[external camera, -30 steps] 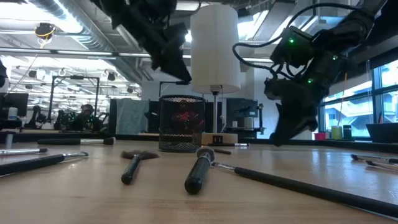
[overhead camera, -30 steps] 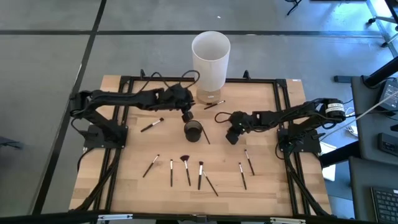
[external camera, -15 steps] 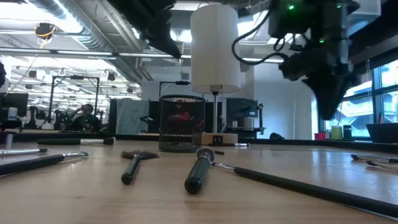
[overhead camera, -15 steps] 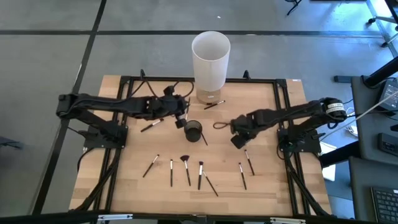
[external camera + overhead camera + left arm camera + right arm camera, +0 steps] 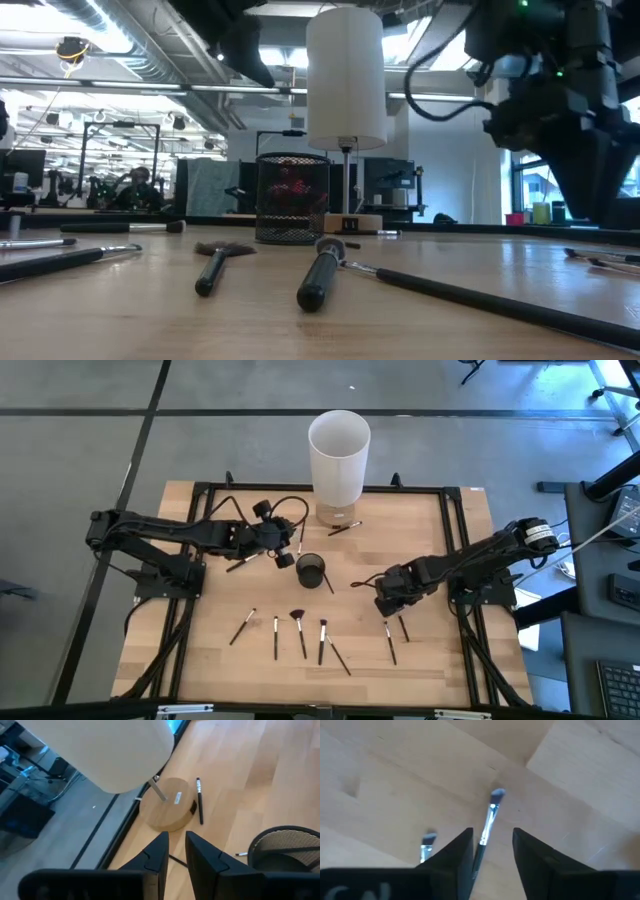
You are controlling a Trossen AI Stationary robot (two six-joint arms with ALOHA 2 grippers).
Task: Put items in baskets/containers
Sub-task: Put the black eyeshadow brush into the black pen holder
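Note:
The dark mesh cup stands mid-table and is empty. Several thin brushes lie flat in a row near the table's near edge. Two more lie to the right. My left gripper hovers just left of the cup, open by a narrow gap and holding nothing. My right gripper is open above the right-hand brushes. Its fingers stand on either side of one pale-tipped brush without touching it.
The tall white cylinder on its wooden base stands at the far edge, with a brush beside the base. One brush lies left of the cup and another lies against the cup's right side. A black frame borders the table.
My left gripper has drawn back from above the cup toward the table's left. My right gripper has moved toward the near edge, from beside the cup to over the two right-hand brushes. No brush on the table has moved.

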